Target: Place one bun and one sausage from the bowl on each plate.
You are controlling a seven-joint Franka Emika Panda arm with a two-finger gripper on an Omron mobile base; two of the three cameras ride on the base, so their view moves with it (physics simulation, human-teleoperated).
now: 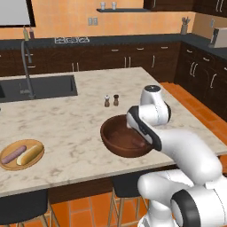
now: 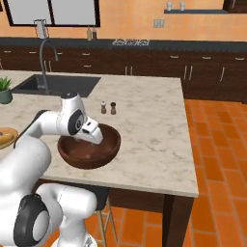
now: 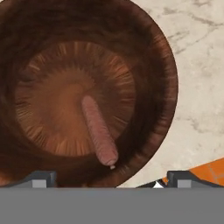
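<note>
Bowl (image 1: 119, 141) of dark reddish-brown wood is sitting near the front edge of a pale marbled island counter (image 1: 71, 124), and one sausage (image 3: 99, 130) is lying on its floor, slanting from the centre toward the rim. The gripper (image 3: 109, 177) is hanging just above the bowl with its fingers (image 3: 41, 178) spread wide, one at each side of the hand view, gripping nothing. In the left base view a tan wooden plate (image 1: 5, 164) is resting well apart from the bowl, toward the counter's left end, carrying a bun (image 1: 29, 154) and a second sausage (image 1: 13, 154) lying side by side. Two small shakers (image 1: 111, 100) are standing together just behind the bowl. A sink (image 1: 42, 86) with a curved tap (image 1: 26, 66) is set into the island's far left part, and a potted plant (image 2: 4, 90) is showing near it in the right base view. Dark cabinets (image 2: 202, 72) are running along an orange wall (image 2: 130, 19), orange tiles (image 2: 217, 159) are covering the floor, and stools (image 1: 24, 206) are standing under the counter's front edge.
</note>
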